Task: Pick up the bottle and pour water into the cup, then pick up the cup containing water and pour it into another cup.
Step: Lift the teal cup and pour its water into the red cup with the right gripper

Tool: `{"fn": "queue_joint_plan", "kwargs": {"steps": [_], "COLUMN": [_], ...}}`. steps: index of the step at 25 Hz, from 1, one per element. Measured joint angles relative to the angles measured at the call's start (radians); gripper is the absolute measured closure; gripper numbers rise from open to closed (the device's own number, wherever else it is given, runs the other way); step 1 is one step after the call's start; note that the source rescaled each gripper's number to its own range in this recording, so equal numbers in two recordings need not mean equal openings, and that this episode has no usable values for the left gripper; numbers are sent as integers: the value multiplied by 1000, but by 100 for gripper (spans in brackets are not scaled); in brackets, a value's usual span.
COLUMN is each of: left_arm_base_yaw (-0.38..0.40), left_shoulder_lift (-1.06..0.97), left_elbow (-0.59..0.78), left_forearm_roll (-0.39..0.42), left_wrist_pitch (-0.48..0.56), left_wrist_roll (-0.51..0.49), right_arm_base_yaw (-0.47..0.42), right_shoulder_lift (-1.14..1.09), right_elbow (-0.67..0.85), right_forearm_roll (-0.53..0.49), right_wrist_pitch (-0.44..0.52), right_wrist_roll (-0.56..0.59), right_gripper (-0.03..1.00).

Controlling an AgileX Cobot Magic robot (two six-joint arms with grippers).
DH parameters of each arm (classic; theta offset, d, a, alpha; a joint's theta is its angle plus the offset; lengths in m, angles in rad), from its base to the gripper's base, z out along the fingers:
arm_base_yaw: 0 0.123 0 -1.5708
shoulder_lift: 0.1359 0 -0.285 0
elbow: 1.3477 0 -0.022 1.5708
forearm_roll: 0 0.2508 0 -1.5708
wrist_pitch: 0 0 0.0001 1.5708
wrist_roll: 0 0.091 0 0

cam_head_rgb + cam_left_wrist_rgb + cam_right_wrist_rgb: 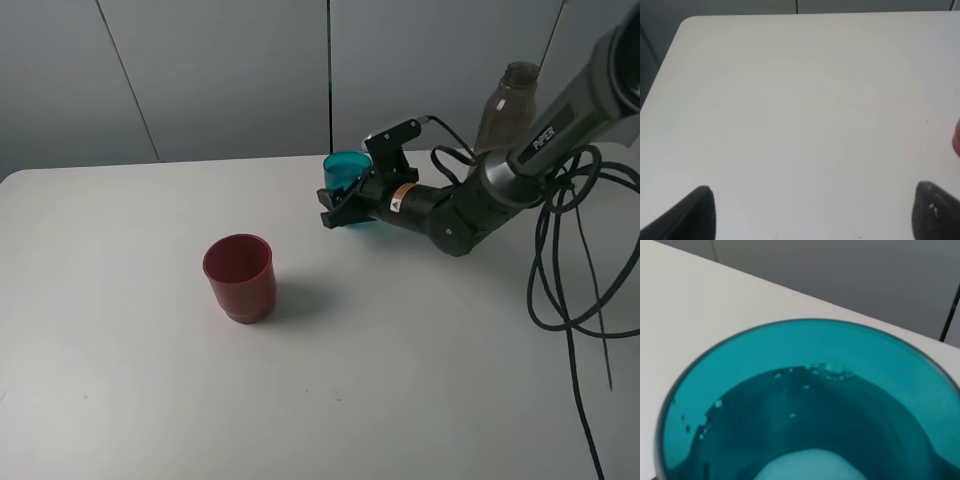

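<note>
The teal cup (347,168) stands near the table's far edge, right of centre. It fills the right wrist view (805,365) and holds water. My right gripper (343,205) is around its lower part, with one finger in front of it, and looks shut on it. The grey-brown bottle (508,105) stands upright behind the right arm. The red cup (240,277) stands upright left of centre, apart from both grippers; a sliver of it shows in the left wrist view (956,137). My left gripper (810,215) is open and empty over bare table, and out of the exterior view.
The white table (120,380) ends at a grey wall behind the cup. Black cables (570,290) hang in loops over the table's right side beside the right arm.
</note>
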Motion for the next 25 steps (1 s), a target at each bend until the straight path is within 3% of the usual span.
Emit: {"fn": "queue_joint_plan", "kwargs": {"steps": [6, 14, 25], "left_arm_base_yaw": [0, 0, 0], "left_shoulder_lift": [0, 0, 0], "left_elbow": [0, 0, 0], "left_forearm_roll": [0, 0, 0], "left_wrist_pitch": [0, 0, 0], "left_wrist_roll": [0, 0, 0], "right_arm_base_yaw": [17, 81, 145], "right_shoulder_lift": [-81, -147, -150], "right_elbow": [2, 2, 2], "right_forearm_roll": [-101, -134, -262], "right_wrist_pitch": [23, 51, 58], "right_wrist_roll": [0, -2, -21], "right_gripper": [92, 92, 92]}}
